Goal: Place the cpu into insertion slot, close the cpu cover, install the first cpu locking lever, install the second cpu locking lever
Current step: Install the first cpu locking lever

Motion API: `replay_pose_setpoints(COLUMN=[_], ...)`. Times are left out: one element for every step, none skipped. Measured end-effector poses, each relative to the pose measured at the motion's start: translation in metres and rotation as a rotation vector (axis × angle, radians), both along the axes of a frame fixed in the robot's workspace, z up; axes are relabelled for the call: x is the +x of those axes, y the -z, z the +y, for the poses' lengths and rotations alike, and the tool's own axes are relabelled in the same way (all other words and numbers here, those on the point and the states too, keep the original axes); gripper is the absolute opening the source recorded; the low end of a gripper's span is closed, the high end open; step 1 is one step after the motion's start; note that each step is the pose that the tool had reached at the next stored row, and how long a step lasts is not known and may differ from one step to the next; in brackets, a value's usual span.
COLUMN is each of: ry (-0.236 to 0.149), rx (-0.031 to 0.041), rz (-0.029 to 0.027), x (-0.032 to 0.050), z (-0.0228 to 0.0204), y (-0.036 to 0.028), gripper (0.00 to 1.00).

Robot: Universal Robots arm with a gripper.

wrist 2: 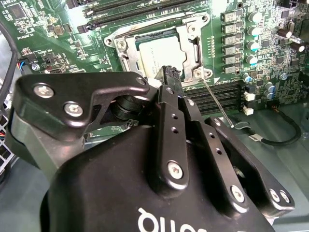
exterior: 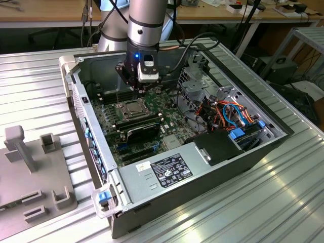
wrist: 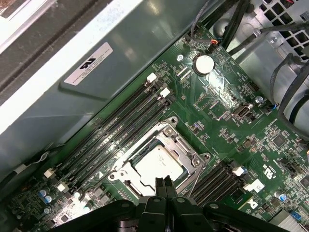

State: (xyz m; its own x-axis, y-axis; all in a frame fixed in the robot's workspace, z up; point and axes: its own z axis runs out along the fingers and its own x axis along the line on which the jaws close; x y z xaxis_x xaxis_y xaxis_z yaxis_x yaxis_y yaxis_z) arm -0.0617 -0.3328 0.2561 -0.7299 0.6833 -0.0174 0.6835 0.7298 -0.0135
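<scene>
Open computer case [exterior: 228, 169], one cpu [wrist: 157, 165] within one cpu cover [wrist 2: 191, 44], one gripper [wrist: 164, 184] closed, empty

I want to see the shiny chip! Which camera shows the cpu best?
The second wrist view: the cpu sits close, the pincer hiding a bit. The first wrist view shows it farther off; the exterior view shows it tiny.

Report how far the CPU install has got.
Done: the cpu sits in the insertion slot, with the cpu cover lying over it. In hand: the gripper, fingers together, is at the cover's edge. Left: one locking lever sticks out unlatched; the other's state I cannot tell.
</scene>
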Motion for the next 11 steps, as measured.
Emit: replay_pose_setpoints(ry=[0.000,0.000,0.000,0.000,-0.001,-0.001,-0.003,-0.007,-0.010,-0.014,-0.016], rx=[0.0000,0.0000,0.0000,0.0001,0.0001,0.0001,0.0001,0.0002,0.0002,0.0001,0.0001], rz=[0.0001,0.0001,0.0000,0.0000,0.0000,0.0000,0.0001,0.0000,0.0000,0.0001,0.0001], x=[0.0000,0.0000,0.0000,0.0000,0.0000,0.0000,0.0000,0.0000,0.0000,0.0000,0.0000], z=[0.0000,0.0000,0.0000,0.0000,0.0000,0.0000,0.0000,0.0000,0.0000,0.0000,0.0000], y=[0.0000,0.0000,0.0000,0.0000,-0.0001,-0.0002,-0.0004,-0.0004,-0.0005,-0.0006,-0.0006], gripper=[0.11,0.11,0.11,0.11,0.11,0.11,0.11,0.11,0.11,0.11,0.11])
